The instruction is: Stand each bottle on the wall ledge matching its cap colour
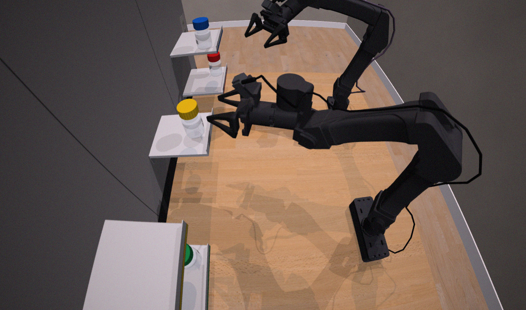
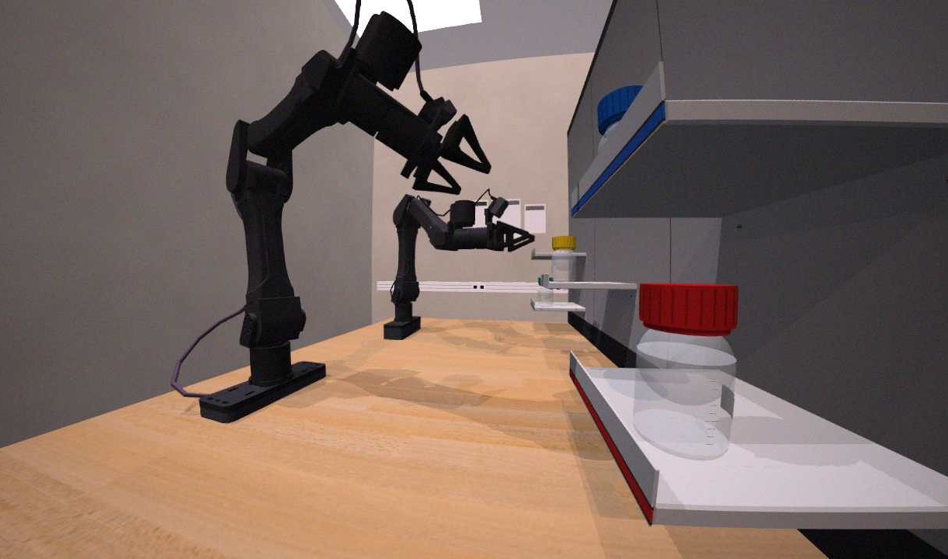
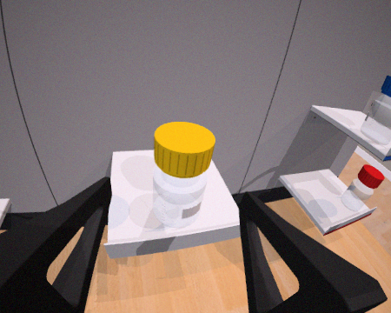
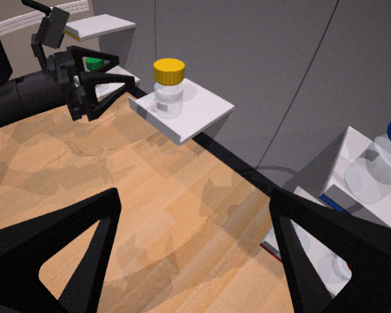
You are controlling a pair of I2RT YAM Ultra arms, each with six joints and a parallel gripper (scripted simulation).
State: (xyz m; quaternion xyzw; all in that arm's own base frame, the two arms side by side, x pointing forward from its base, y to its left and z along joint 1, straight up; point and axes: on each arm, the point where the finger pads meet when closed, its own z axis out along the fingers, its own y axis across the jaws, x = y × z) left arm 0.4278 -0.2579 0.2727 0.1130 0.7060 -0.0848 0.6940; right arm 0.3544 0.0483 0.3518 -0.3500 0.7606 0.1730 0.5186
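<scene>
The yellow-capped bottle (image 1: 188,109) (image 3: 184,149) (image 4: 168,71) stands upright on the middle ledge (image 1: 167,125) (image 3: 222,204) (image 4: 204,104), whose lip shows no coloured strip. My left gripper (image 1: 213,107) (image 4: 126,69) is open, just outside that ledge, facing the bottle. The yellow-strip ledge (image 1: 137,261) (image 4: 104,27) is empty. The blue-capped bottle (image 1: 200,23) (image 2: 617,109) stands on the blue-strip ledge. The red-capped bottle (image 1: 213,57) (image 2: 687,307) stands on the red-strip ledge. The green-capped bottle (image 1: 189,254) (image 4: 94,63) stands on the green-strip ledge, partly hidden. My right gripper (image 1: 255,41) (image 2: 474,180) is open and empty, away from the ledges.
The yellow-strip ledge overhangs the green-strip ledge (image 1: 197,283), and the blue-strip ledge (image 1: 183,44) (image 2: 810,114) is above the red-strip ledge (image 1: 197,82) (image 2: 810,486). Raised lips run along the ledge fronts. The grey wall (image 1: 83,96) stands behind them.
</scene>
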